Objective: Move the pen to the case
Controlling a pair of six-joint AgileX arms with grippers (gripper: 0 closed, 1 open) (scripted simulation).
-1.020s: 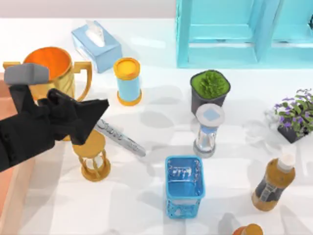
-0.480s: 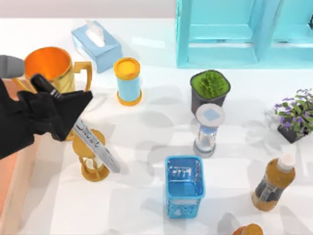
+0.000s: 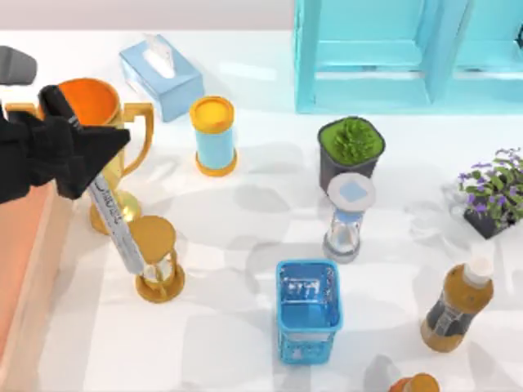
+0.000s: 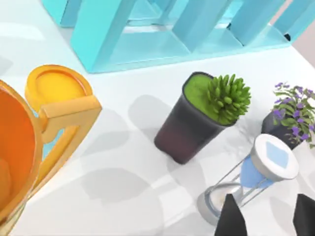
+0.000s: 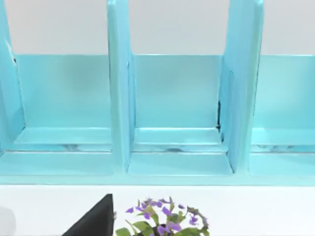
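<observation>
A: Since a second ago we are carrying the pen (image 3: 114,220) leftward; it was already in our grip above the counter (image 3: 245,327) by the gold hourglass (image 3: 157,257), and now it is hanging tilted from our left gripper (image 3: 82,159), cap end up, barrel slanting down toward that hourglass.

B: From above, our gripper is clamped on the pen's upper part, in front of the gold trophy cup (image 3: 86,110). The case (image 3: 20,269) is showing at the left edge, just beside us.

A: From the left wrist, we are seeing the gripper's dark fingertips (image 4: 231,219), the potted succulent (image 4: 209,115) and the blue hourglass (image 4: 256,177).

B: The right wrist is looking at the turquoise shelf unit (image 5: 177,113) and a purple-flowered plant (image 5: 167,221); the right arm seems parked.

A: We are judging that the barrel's low end must clear the rim, so we are holding height until the whole pen is over the salmon floor, then lowering before letting go.
</observation>
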